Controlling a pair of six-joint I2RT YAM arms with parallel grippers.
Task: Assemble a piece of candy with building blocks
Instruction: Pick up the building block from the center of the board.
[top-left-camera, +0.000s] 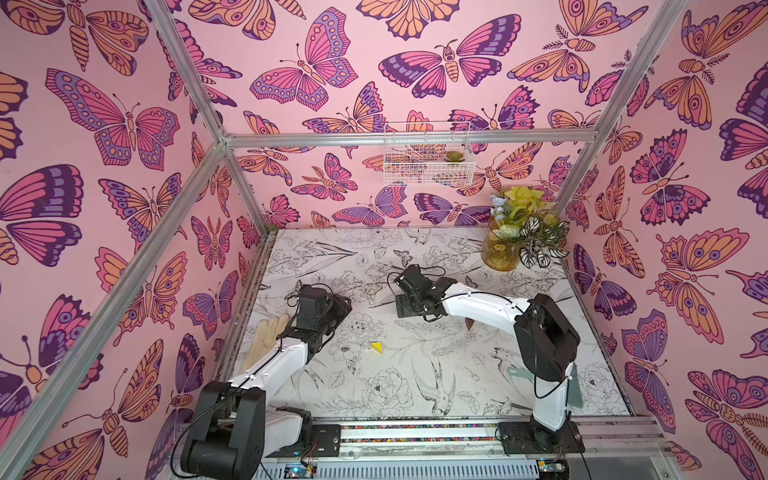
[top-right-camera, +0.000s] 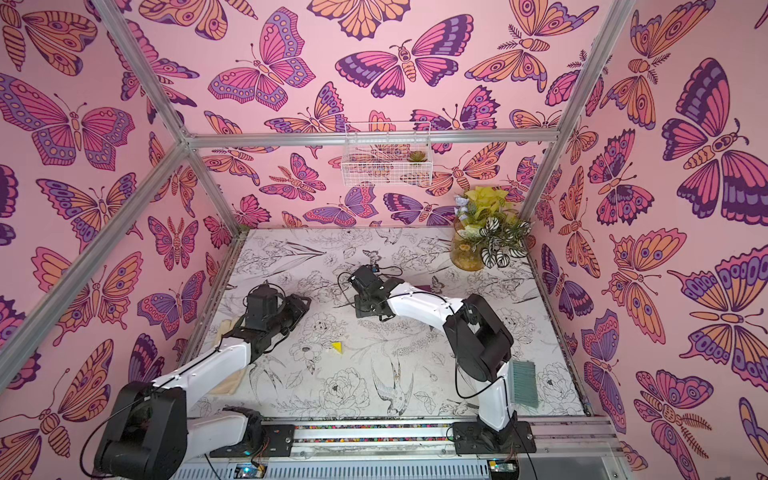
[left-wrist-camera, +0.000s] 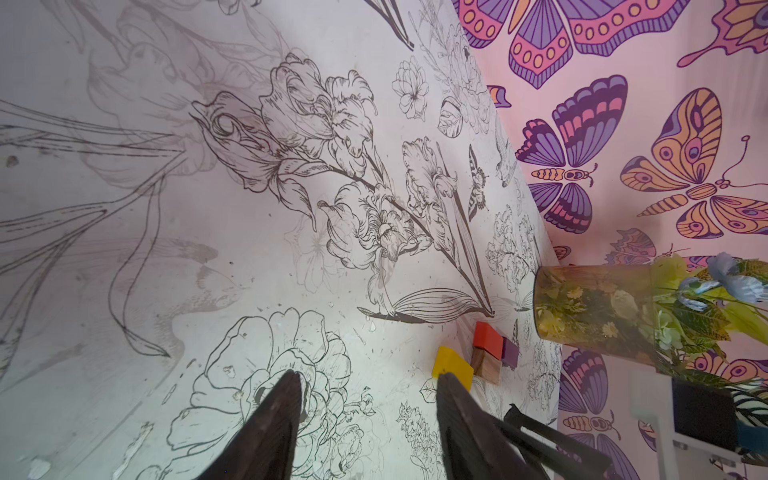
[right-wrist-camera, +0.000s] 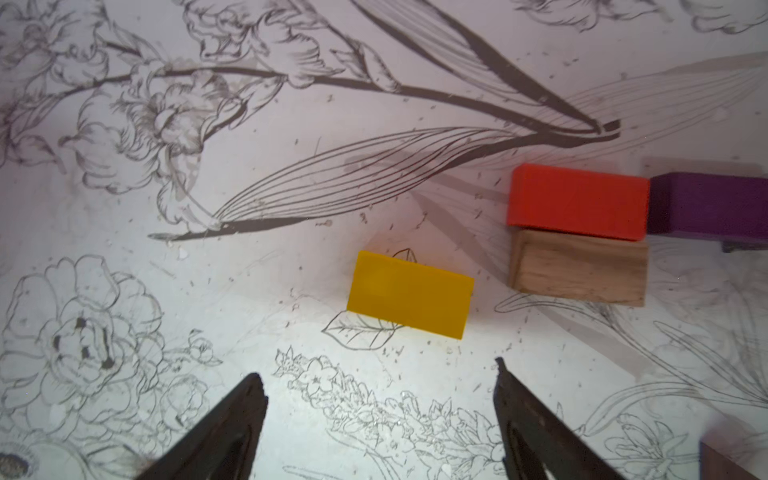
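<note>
In the right wrist view a yellow block (right-wrist-camera: 410, 294) lies flat on the flower-printed table, a short way from a red block (right-wrist-camera: 577, 201) and a plain-wood block (right-wrist-camera: 579, 268) set side by side. A purple block (right-wrist-camera: 710, 205) butts the red one's end. My right gripper (right-wrist-camera: 380, 382) hovers just short of the yellow block, open and empty. My left gripper (left-wrist-camera: 370, 376) is open too, nothing between its fingers, some way from the same yellow block (left-wrist-camera: 451, 365). A yellow triangle (top-left-camera: 377, 347) lies alone mid-table. A dark brown triangle (top-left-camera: 469, 323) peeks from under the right arm.
A glass vase of plants (top-left-camera: 511, 237) stands at the back right corner. A beige glove (top-left-camera: 266, 336) lies by the left arm. A teal brush (top-right-camera: 524, 382) sits at the front right. A wire basket (top-left-camera: 428, 153) hangs on the back wall.
</note>
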